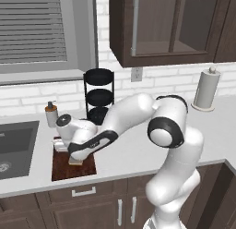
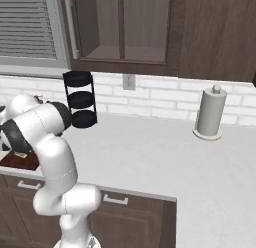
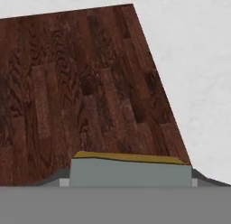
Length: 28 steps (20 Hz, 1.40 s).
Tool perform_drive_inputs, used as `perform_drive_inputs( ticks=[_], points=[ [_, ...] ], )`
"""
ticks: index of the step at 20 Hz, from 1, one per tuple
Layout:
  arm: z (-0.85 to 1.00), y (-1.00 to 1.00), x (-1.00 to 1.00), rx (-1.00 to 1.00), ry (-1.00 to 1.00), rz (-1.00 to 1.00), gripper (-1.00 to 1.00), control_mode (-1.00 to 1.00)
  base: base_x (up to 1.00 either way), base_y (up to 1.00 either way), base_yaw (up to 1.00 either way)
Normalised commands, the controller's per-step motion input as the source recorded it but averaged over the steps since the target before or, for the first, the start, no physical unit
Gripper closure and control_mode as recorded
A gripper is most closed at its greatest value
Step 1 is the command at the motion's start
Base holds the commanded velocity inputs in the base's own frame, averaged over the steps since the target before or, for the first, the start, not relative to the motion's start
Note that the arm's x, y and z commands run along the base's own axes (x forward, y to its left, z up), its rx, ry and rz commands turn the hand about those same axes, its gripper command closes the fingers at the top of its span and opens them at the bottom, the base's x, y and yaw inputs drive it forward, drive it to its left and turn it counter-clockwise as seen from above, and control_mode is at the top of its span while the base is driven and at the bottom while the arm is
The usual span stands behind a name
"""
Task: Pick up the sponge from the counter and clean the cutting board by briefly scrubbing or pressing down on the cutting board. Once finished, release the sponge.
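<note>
The dark reddish-brown cutting board (image 1: 69, 170) lies on the light counter (image 1: 138, 154) next to the sink. My gripper (image 1: 76, 157) reaches down over the board's middle. In the hand view the sponge (image 3: 131, 171), grey-green with a yellow lower layer, sits between the two dark fingertips, and the gripper (image 3: 131, 182) is shut on it. The cutting board (image 3: 81, 92) spreads out just beneath the sponge. I cannot tell whether the sponge touches the wood. A corner of the cutting board (image 2: 20, 163) shows behind my arm in the right base view.
A dark sink basin (image 1: 16, 147) lies left of the board. A soap dispenser (image 1: 51, 113) and a black three-tier rack (image 1: 98, 96) stand behind it. A paper towel roll (image 1: 206, 89) stands far right by the wall.
</note>
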Motion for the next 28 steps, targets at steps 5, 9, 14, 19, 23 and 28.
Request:
perform_drive_inputs(
  ticks=[5,9,14,19,23,28],
  points=[
    [0.04,-1.0,0.19,0.03,-0.02,-0.04,1.0,-1.0,0.0,0.0,0.0],
    [0.0,-1.0,0.27,0.04,0.0,-0.04,1.0,-1.0,0.0,0.0,0.0],
    [0.0,-1.0,0.32,0.06,0.0,-0.02,1.0,-1.0,0.0,0.0,0.0],
    [0.0,-1.0,0.45,0.03,0.0,0.0,1.0,-1.0,0.0,0.0,0.0],
    [-0.07,-0.9,0.41,0.01,0.0,0.0,1.0,-1.0,0.0,0.0,0.0],
    [-0.43,-0.44,0.07,0.0,0.0,0.0,-1.0,-1.0,0.0,0.0,0.0]
  ],
)
